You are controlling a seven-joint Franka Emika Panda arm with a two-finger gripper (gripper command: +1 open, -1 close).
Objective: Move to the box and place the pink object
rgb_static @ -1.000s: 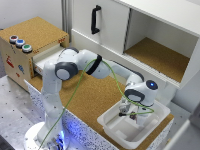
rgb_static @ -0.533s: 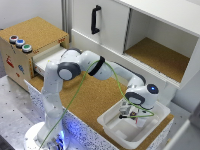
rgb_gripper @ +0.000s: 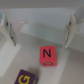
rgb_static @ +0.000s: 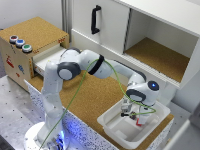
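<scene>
exterior view
arm: reaches from its base toward the exterior view's right, wrist pointing down over the box (rgb_static: 131, 124).
gripper (rgb_static: 131, 114): low inside the box's opening, above the floor; finger spacing too small to read here.
box: shallow white tub on the cork surface (rgb_static: 95, 97), near that surface's front corner; rim partly hidden at the back by the arm's hand and green cable over it.
pink object: only a small reddish speck under the gripper (rgb_static: 133, 116); can't tell from this view if it's held or lying on the floor.
room: cabinet (rgb_static: 150, 40) stands behind the box, well apart; cork-topped box with coloured buttons (rgb_static: 25, 47) far off at the exterior view's left. Straight up is the free way out.

wrist view
fingers (rgb_gripper: 8, 30): spread wide, one at each side of the frame, nothing between the pads.
pink object (rgb_gripper: 47, 55): red-pink cube marked "N", lying flat on the white floor of the box (rgb_gripper: 40, 37), out of the grip. It sits off the line joining the two fingertips, roughly midway between them sideways, touching neither.
axis: cube is about square, no long axis; its faces look nearly square to the finger line.
neighbour: purple block with a yellow letter (rgb_gripper: 26, 78) just beside the cube, diagonal, apart from it.
judgement: placing looks done; the next move is probably a clean vertical retreat, and the fingers stand clear of both blocks.
</scene>
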